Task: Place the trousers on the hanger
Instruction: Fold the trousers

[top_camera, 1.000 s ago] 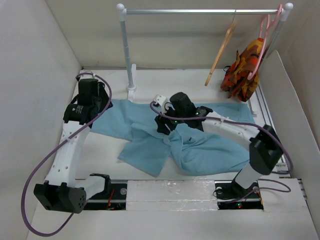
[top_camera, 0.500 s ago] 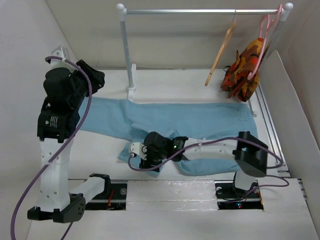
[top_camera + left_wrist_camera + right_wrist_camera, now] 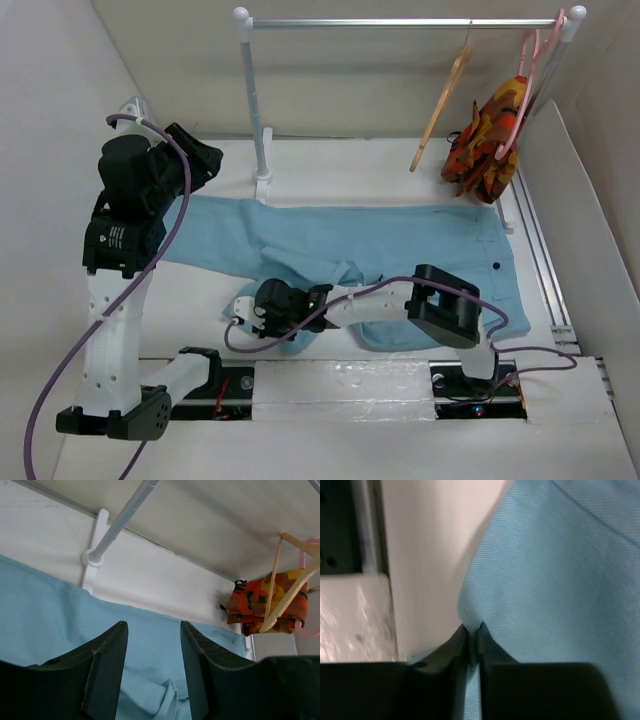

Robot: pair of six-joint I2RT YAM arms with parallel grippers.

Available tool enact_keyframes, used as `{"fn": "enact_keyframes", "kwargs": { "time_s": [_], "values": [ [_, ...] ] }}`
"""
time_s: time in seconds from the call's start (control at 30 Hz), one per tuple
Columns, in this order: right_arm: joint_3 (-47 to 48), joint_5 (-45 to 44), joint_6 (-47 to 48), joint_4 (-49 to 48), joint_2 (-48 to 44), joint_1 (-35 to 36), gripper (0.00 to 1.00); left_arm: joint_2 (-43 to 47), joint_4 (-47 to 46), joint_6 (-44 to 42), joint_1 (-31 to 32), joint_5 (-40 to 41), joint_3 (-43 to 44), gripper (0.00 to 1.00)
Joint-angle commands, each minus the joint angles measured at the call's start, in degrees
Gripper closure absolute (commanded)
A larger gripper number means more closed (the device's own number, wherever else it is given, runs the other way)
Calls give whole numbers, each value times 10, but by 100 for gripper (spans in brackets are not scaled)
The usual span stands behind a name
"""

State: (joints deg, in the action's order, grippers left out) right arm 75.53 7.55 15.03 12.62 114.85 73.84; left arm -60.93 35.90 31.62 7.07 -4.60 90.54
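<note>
The light blue trousers (image 3: pixel 400 240) lie spread across the table, waistband and dark button at the right. One leg is folded toward the near edge. My right gripper (image 3: pixel 262 312) is low at the near-left corner of that folded leg, shut on a pinch of the trousers' cloth (image 3: pixel 560 570); its jaws (image 3: pixel 472 630) squeeze a thin fold. My left gripper (image 3: pixel 205 160) is raised above the table's left side, open and holding nothing, with the trousers (image 3: pixel 50 610) below its jaws (image 3: pixel 152 630). The tan wooden hanger (image 3: pixel 440 115) hangs from the rail at the back right, and the left wrist view shows the hanger (image 3: pixel 290 597) too.
A white rack with a metal rail (image 3: pixel 400 22) and a post (image 3: pixel 255 100) stands at the back. An orange patterned garment (image 3: pixel 490 140) hangs on a pink hanger (image 3: pixel 530 60) beside the wooden one. White walls enclose the table on three sides.
My right gripper moved from the middle of the trousers to the near-left leg corner and closed on the cloth. The left arm rose clear, and the trousers now lie flatter.
</note>
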Motion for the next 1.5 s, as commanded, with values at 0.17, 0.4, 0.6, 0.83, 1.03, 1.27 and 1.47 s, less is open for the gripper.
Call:
{"fn": "enact_keyframes", "kwargs": {
  "time_s": [0.17,0.4,0.6,0.83,1.03,1.27,1.47],
  "values": [
    [104,142,-47,-78,109,16,100,1,-15,-9,0,4,54,58],
    [464,281,-272,-276,253,-51,100,-19,2,-9,0,40,154,58],
    [553,274,-515,-539,383,-56,32,-27,13,-5,5,85,174,58],
    [288,285,-446,-569,194,-99,22,-33,35,-29,5,154,148,54],
    [-32,217,-274,-461,-126,-156,62,-9,-27,-39,5,92,-68,53],
    [-330,66,-206,-227,-474,-255,100,-85,-171,-17,21,-53,-255,53],
    [-407,-68,-193,60,-722,-468,57,-225,-181,-12,152,15,-211,50]
  ]
}}
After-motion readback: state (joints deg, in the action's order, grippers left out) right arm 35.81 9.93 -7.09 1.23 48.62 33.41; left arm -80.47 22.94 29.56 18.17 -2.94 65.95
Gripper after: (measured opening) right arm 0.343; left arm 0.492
